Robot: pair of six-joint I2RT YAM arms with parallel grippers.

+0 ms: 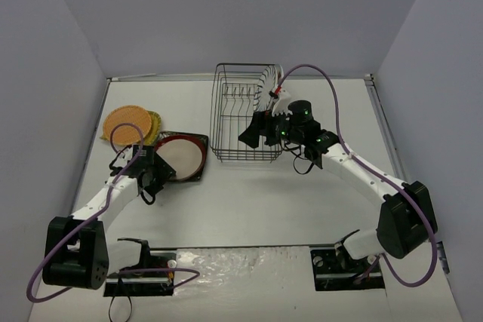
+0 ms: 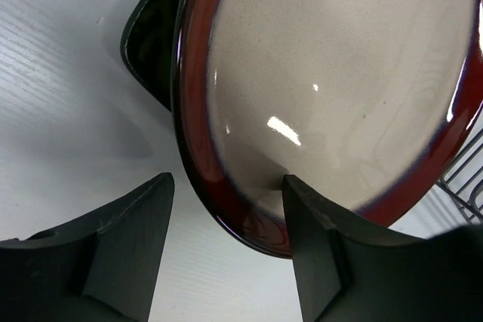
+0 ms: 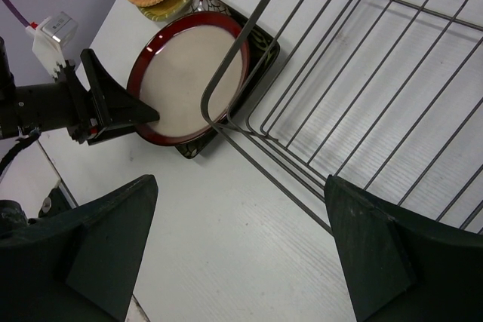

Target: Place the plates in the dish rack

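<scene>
The red-rimmed cream plate (image 1: pixel 181 154) lies on the dark square plate (image 1: pixel 201 168), left of the black wire dish rack (image 1: pixel 226 122). My left gripper (image 2: pixel 229 180) straddles that plate's near rim (image 2: pixel 226 194). One finger (image 2: pixel 309 224) rests over the cream inside, and the other stands apart from the rim over the table. The orange plate (image 1: pixel 125 121) sits on a yellow-green one (image 1: pixel 156 127) at the far left. White plates (image 1: pixel 269 90) stand in the rack's far right corner. My right gripper (image 3: pixel 241 182) hovers open by the rack's front, holding nothing.
The dark square plate (image 2: pixel 151 35) pokes out from under the red-rimmed one on the white table. The rack's wire wall (image 3: pixel 362 73) fills the right of the right wrist view, with the left gripper's fingers (image 3: pixel 113 103) beyond. Grey walls enclose the table.
</scene>
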